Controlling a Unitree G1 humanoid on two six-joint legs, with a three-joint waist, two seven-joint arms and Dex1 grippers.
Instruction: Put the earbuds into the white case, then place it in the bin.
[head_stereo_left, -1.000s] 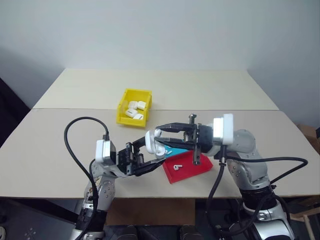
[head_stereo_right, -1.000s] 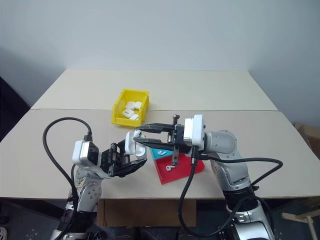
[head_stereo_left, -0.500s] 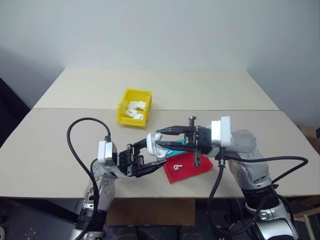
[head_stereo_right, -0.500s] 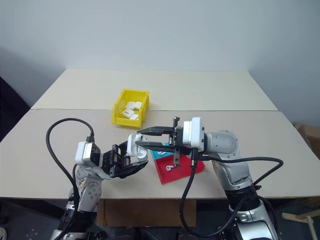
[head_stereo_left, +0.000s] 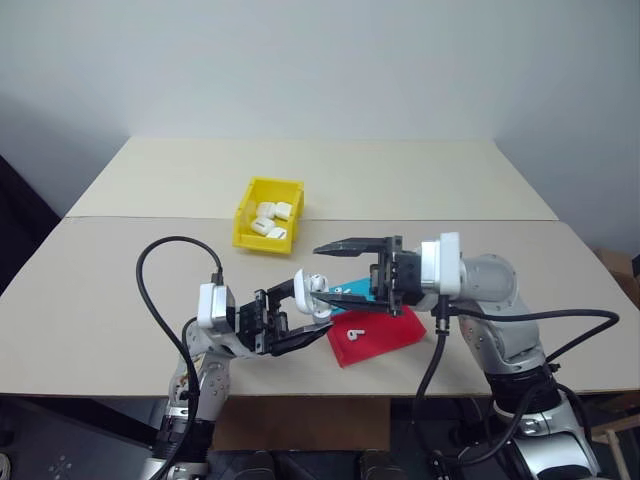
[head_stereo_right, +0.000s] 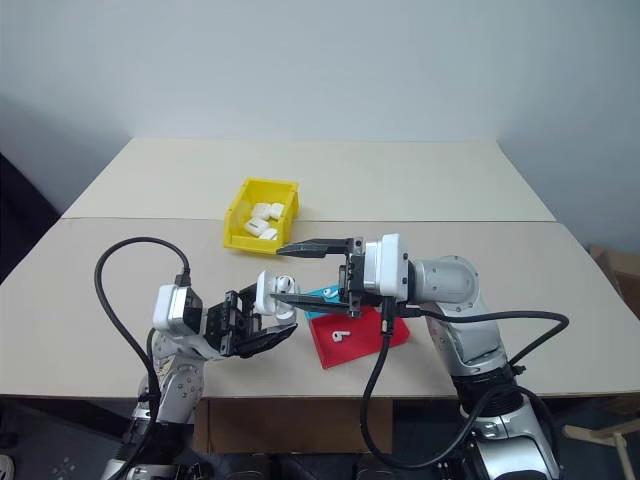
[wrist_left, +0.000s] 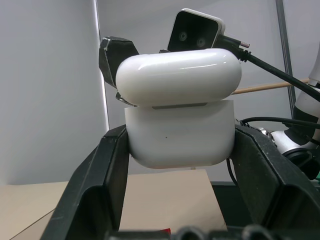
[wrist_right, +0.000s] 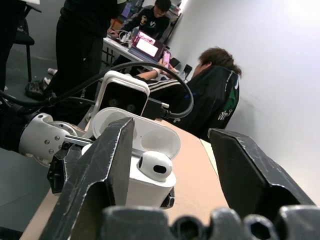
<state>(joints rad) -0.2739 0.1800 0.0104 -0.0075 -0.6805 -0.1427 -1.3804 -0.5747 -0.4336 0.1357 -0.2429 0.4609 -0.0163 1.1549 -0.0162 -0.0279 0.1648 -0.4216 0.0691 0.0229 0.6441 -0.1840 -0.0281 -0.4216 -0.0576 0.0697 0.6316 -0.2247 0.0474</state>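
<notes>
Small glossy white rounded charging case (head_stereo_left: 314, 293) clamped between the black fingers of the left gripper (head_stereo_left: 300, 312), held up off the table near the front edge, lid flipped open. One tiny glossy white earbud (wrist_right: 154, 165) seated in the case, head poking up out of a well. Second tiny white stemmed earbud (head_stereo_left: 356, 334) lying loose in the shallow red plastic tray (head_stereo_left: 385, 337), just right of and below the case, stem roughly along the tray's near-far diagonal. Shallow teal tray (head_stereo_left: 350, 291) peeking out behind the red one.

Right gripper (head_stereo_left: 326, 270) fingers spread wide, empty, pointing left, one finger above the case and one beside it; case straight ahead between the fingertips in the right wrist view. Loose earbud below the right gripper and nearer that arm than the left, so next pick likely calls for a drop down to the red tray.

Small bright yellow plastic bin (head_stereo_left: 268, 213) far-left of both grippers on the beige tabletop (head_stereo_left: 480, 190), several white cases already inside.

Versus a second ago: right fingers then nearly pinched at the case mouth, now parted wide and clear of it; case and left gripper about unchanged.
</notes>
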